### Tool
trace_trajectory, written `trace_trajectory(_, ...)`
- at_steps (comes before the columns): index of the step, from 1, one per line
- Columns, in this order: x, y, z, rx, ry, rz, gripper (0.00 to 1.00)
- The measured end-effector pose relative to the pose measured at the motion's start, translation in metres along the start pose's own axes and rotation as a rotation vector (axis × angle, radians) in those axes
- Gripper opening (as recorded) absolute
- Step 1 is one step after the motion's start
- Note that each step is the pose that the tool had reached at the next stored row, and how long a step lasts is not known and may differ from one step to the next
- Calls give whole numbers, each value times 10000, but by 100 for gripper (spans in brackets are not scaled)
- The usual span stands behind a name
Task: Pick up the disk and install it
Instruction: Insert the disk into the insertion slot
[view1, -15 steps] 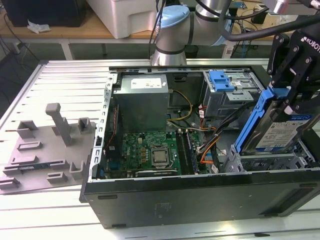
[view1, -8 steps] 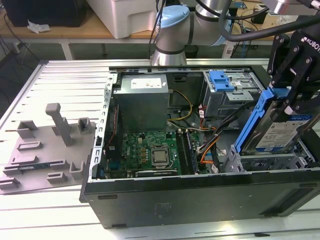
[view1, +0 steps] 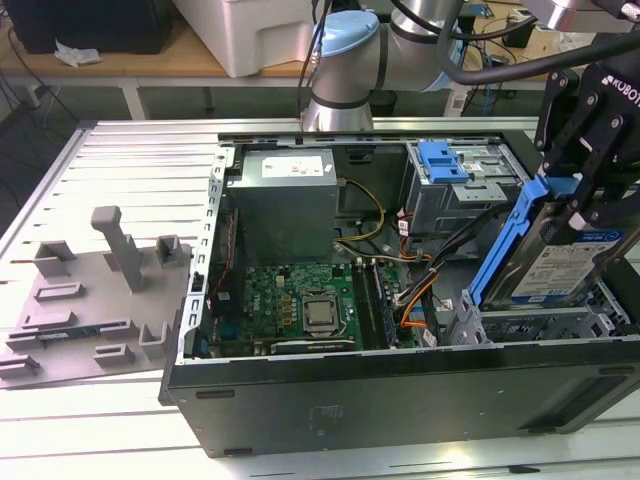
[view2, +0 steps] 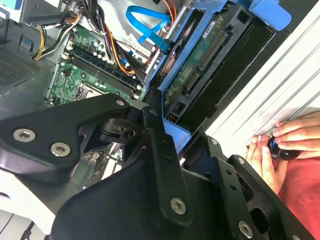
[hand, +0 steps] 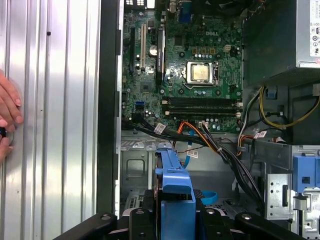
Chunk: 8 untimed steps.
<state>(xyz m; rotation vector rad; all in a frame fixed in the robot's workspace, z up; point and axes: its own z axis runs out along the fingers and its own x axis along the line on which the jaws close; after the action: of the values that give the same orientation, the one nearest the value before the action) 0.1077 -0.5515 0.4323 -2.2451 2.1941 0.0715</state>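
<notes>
**Second wrist view**
1. My black gripper (view2: 176, 134), nearest the lens. The jaws are drawn in tight on the blue edge rail of item 2.
2. The disk (view2: 200, 65), a flat silver-grey hard drive in blue plastic rails. Its circuit-board side is showing and it slants downward.
3. A person's hand (view2: 280, 145), resting on the ribbed silver table (view2: 300, 65).

**First wrist view**

4. Open black computer case (hand: 107, 100), lying on its side.
5. Green motherboard (hand: 190, 65) on the case floor.
6. Bundle of black and orange cables (hand: 200, 137), running between the motherboard and the disk.
7. The disk's blue rail, clamped in my grip above a bare grey metal bay.

**Exterior view**

8. The disk, at the exterior view's right corner of the case. It is tilted with the label face out, its lower end down in the bay and its upper end raised in my grip.
9. Grey power-supply box (view1: 285, 200), well apart from the disk.
10. Blue plastic bracket (view1: 445, 160) on a grey drive cage, behind the disk.

**Status**

Pick-up is done. I judge installation unfinished, because the disk leans in the bay and is not seated.
</notes>
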Motion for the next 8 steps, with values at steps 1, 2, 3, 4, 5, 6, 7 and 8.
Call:
trace_trajectory(1,0,0,2,0,0,0,37)
trace_trajectory(2,0,0,6,0,0,0,37)
trace_trajectory(3,0,0,9,0,0,-1,37)
trace_trajectory(4,0,0,12,0,0,0,37)
trace_trajectory(5,1,0,17,0,1,0,37)
trace_trajectory(6,1,-1,19,-1,0,-1,37)
trace_trajectory(7,1,-1,22,0,0,-1,37)
trace_trajectory(8,1,-1,24,0,0,-1,37)
